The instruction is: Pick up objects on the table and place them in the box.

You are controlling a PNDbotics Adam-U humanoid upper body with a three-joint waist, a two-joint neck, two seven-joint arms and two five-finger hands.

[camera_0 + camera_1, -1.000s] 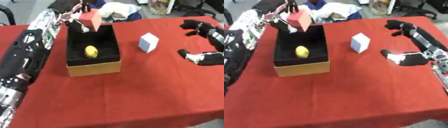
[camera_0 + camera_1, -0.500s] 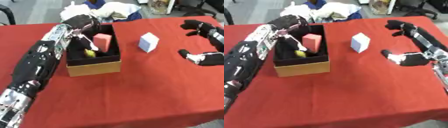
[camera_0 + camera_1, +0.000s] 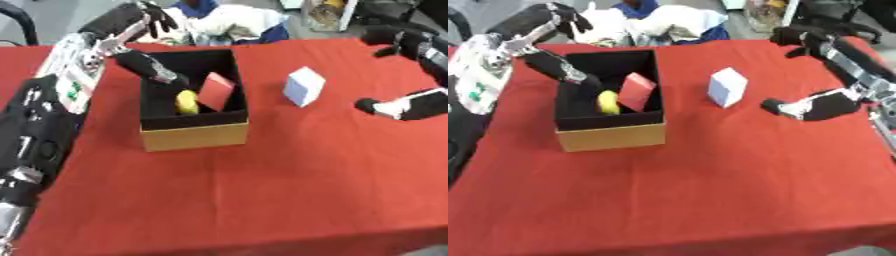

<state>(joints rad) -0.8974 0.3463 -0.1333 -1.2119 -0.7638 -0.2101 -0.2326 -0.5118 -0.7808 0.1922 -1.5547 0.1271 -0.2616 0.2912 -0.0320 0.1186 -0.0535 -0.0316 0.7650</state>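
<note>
Reaching over the box's (image 3: 192, 137) left wall, my left hand (image 3: 156, 71) is hanging with its fingers partly bent and nothing in them, while the red block (image 3: 215, 91) is leaning tilted inside, just beside the yellow object (image 3: 185, 101). I am judging the white cube (image 3: 303, 86), standing on the red tablecloth (image 3: 262, 185) between the box and my right hand (image 3: 808, 107), as next; that hand is open, not clenched. Taking the cube by opposite flat faces looks safest to me.
</note>
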